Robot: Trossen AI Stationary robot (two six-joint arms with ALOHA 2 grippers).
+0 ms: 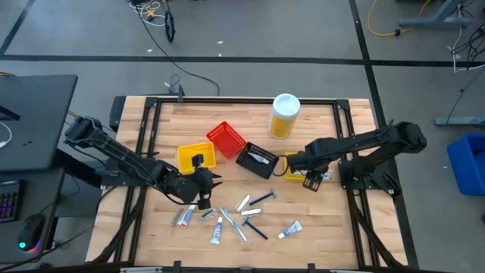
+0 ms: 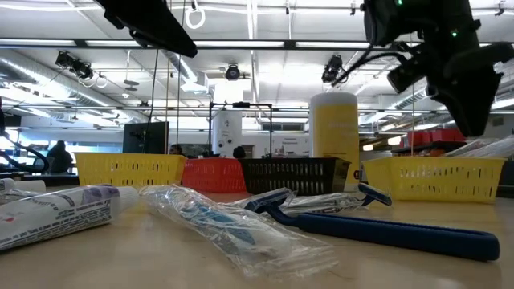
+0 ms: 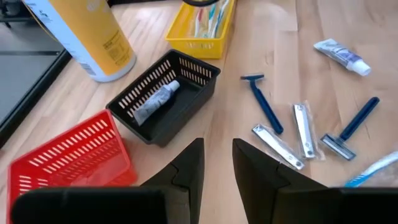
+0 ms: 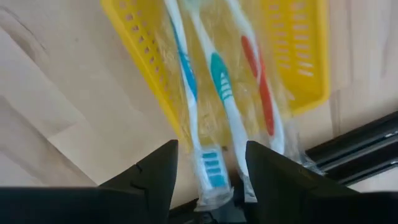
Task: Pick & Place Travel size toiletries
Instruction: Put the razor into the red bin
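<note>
Loose toiletries lie flat on the near part of the table: white tubes (image 1: 180, 218) (image 1: 289, 230), blue-handled razors (image 1: 254, 226) (image 3: 264, 102), and wrapped slim items (image 1: 244, 202). One tube (image 3: 155, 99) lies in the black bin (image 1: 256, 161). Three wrapped toothbrushes (image 4: 221, 93) lie in the right yellow bin (image 1: 292, 168). My left gripper (image 1: 203, 182) (image 3: 217, 168) hovers open and empty between the left yellow bin (image 1: 195, 155) and the loose items. My right gripper (image 1: 294, 162) (image 4: 211, 149) is open over the right yellow bin, its fingers on either side of the toothbrush ends.
A red bin (image 1: 226, 138) sits between the left yellow bin and the black bin. A tall yellow bottle with a white lid (image 1: 284, 115) stands toward the far edge. Bare wood lies along the near right and far left of the table.
</note>
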